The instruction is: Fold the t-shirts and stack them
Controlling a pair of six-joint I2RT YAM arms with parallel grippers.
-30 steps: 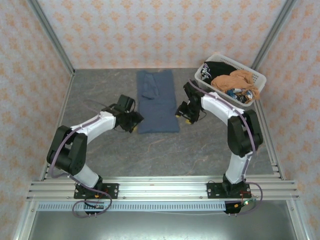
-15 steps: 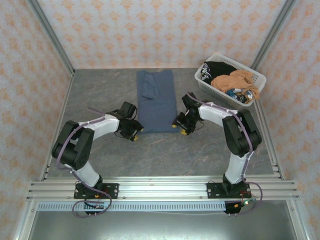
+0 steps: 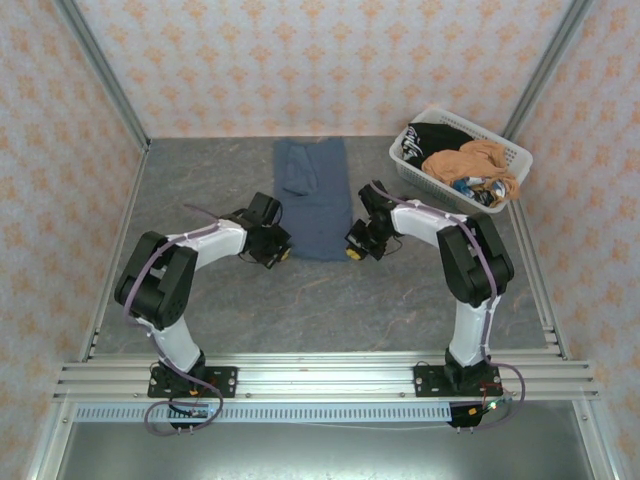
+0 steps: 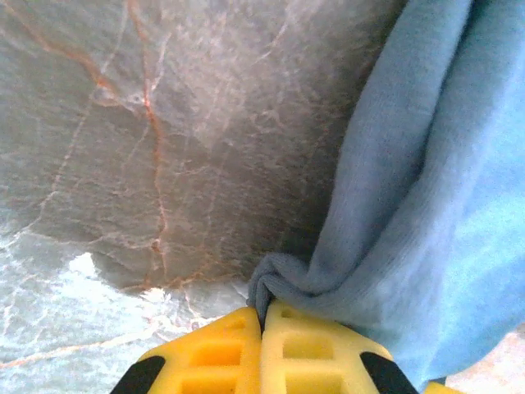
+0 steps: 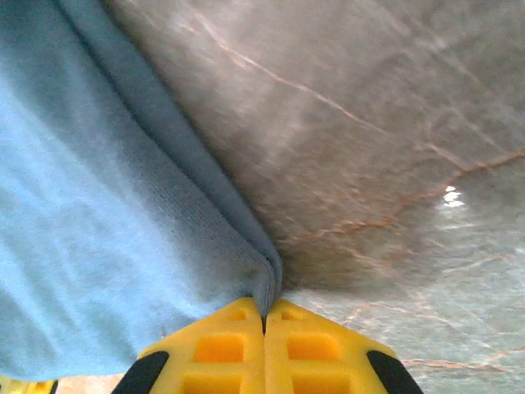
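The slate-blue t-shirt (image 3: 314,195) lies as a long narrow strip on the grey table, sleeves folded in. My left gripper (image 3: 282,249) is shut on the shirt's near left corner; the wrist view shows a pinch of blue cloth (image 4: 283,279) caught between the yellow fingers (image 4: 205,353). At the near right corner my right gripper (image 3: 351,248) is shut too, with the cloth edge (image 5: 261,283) clamped between its yellow fingers (image 5: 316,345). A black t-shirt (image 3: 432,139) and an orange-tan t-shirt (image 3: 478,162) sit heaped in the white basket (image 3: 400,161).
The basket stands at the back right, close to the right arm's elbow (image 3: 470,255). Metal frame posts (image 3: 100,70) and patterned walls enclose the table. Bare marbled tabletop (image 3: 330,305) lies between the shirt and the arm bases.
Both grippers moved inward to the shirt's near corners and shut on them. The shirt's near hem has pulled up slightly away from the bases.
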